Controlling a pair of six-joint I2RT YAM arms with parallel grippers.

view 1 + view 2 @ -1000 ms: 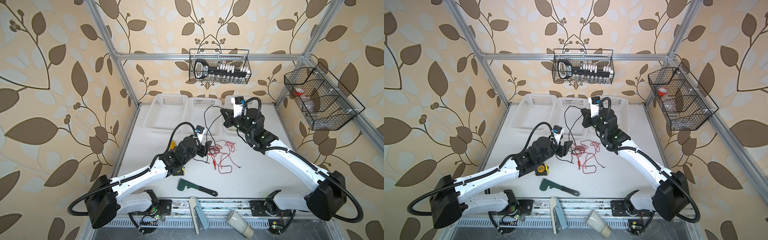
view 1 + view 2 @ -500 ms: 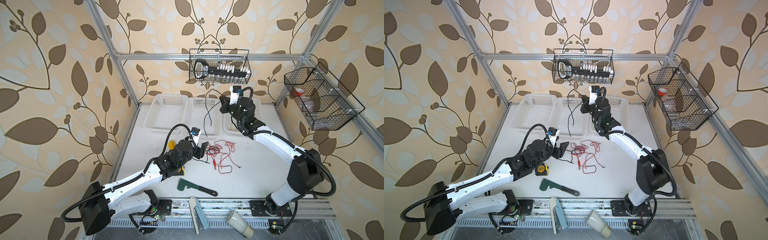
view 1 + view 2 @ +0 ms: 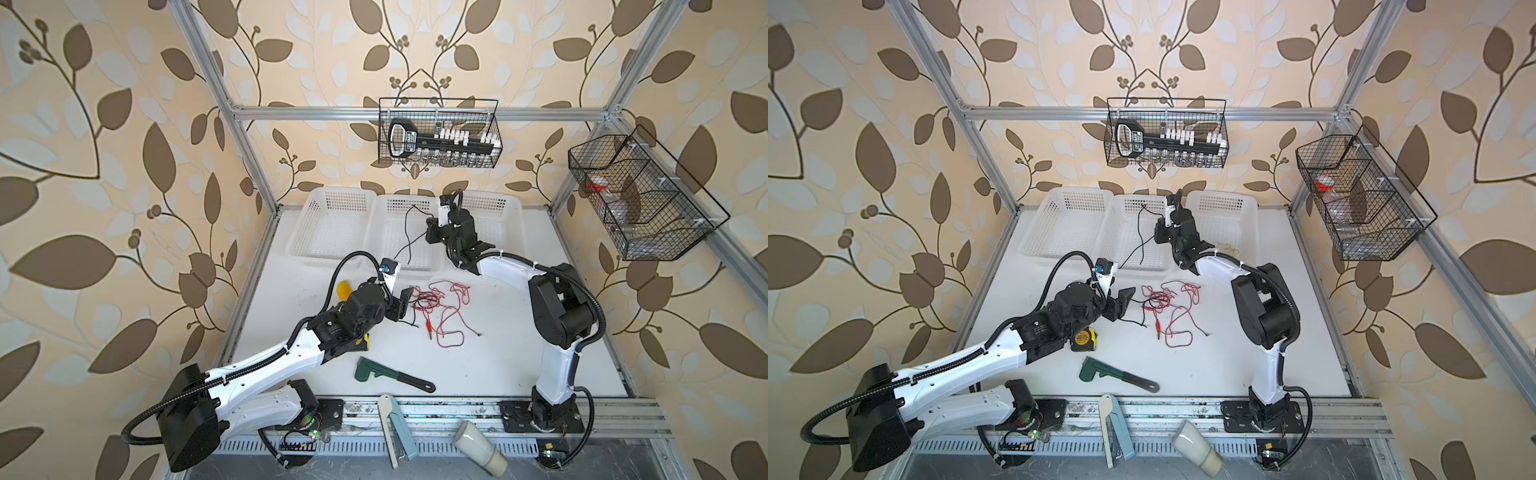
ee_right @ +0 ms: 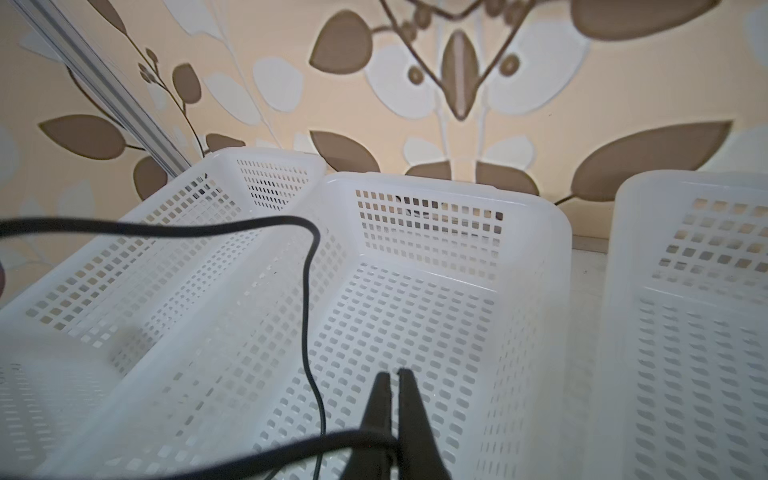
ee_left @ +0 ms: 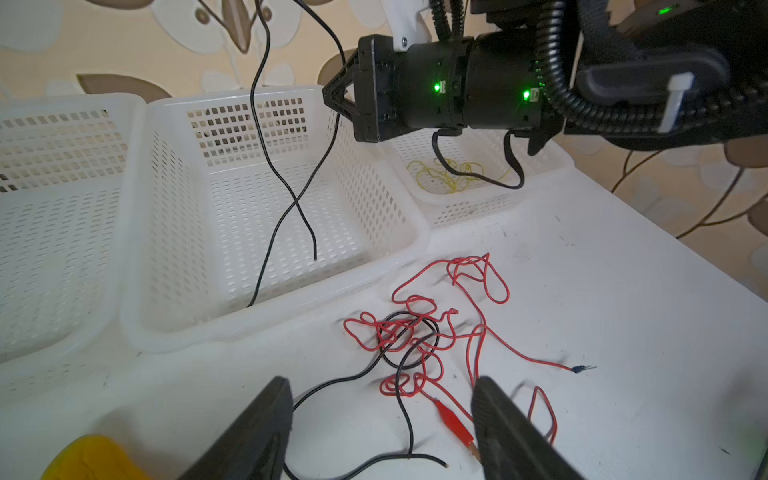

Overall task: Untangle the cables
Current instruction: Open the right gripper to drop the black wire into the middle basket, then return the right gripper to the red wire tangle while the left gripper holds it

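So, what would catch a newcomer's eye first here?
A black cable dangling from the raised right claw over the middle basket. Then the red cable tangle on the table, threaded by another black cable, right before the open left claw.

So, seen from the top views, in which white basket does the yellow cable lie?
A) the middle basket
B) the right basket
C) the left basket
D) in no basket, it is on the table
B: the yellow cable lies in a loose heap on the floor of the right basket.
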